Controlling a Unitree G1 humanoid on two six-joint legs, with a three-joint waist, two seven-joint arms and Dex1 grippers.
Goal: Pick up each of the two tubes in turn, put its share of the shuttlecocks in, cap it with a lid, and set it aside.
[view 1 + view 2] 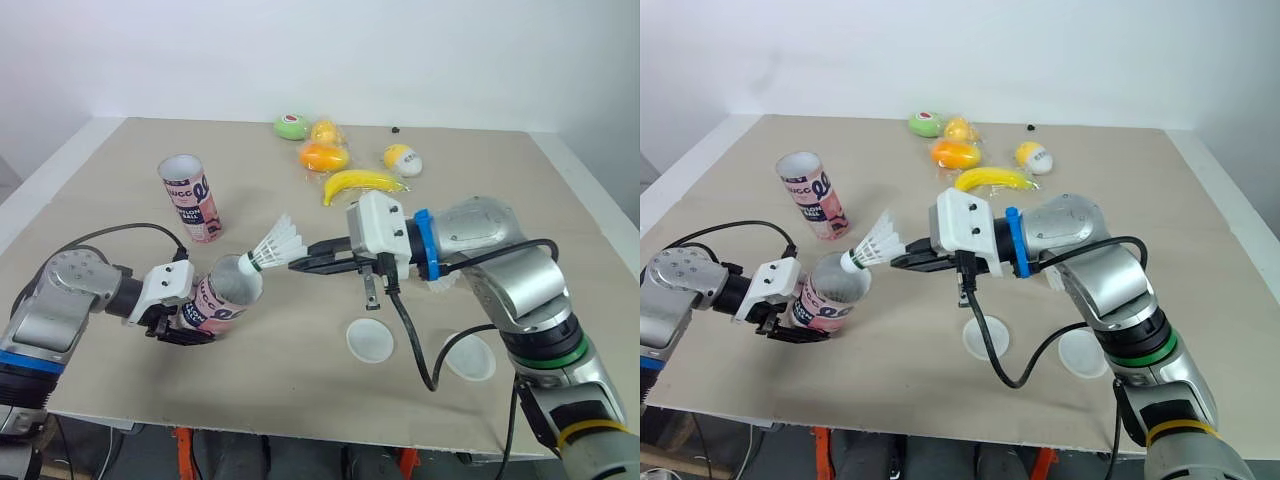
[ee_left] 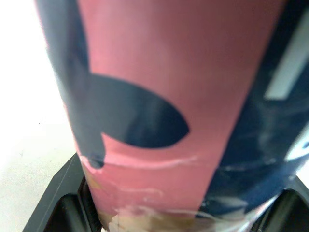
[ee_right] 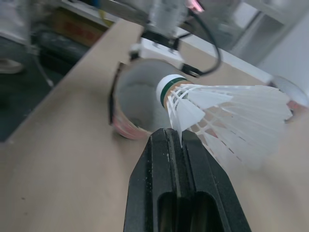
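From the head camera I see my left tool [image 1: 186,320] clamped around the lower body of a pink tube [image 1: 228,292], which it holds tilted off the desk [image 1: 120,385] with the open mouth turned toward my right tool [image 1: 300,264]. The right tool's fingers are pressed together on the feather skirt of a shuttlecock [image 1: 278,244], whose cork end sits right at the tube's rim, just ahead of the fingertips. A second tube [image 1: 190,198] stands upright beyond the left tool, mouth open. Two white lids [image 1: 369,340] lie flat on the desk below the right tool, near my side. On the left wrist camera the pink and dark blue wall of the tube sits tight between the black fingers [image 2: 55,200]. On the right wrist camera the closed fingers pinch one feather edge, and the cork with its green band hangs in front of the tube's open mouth, not yet inside.
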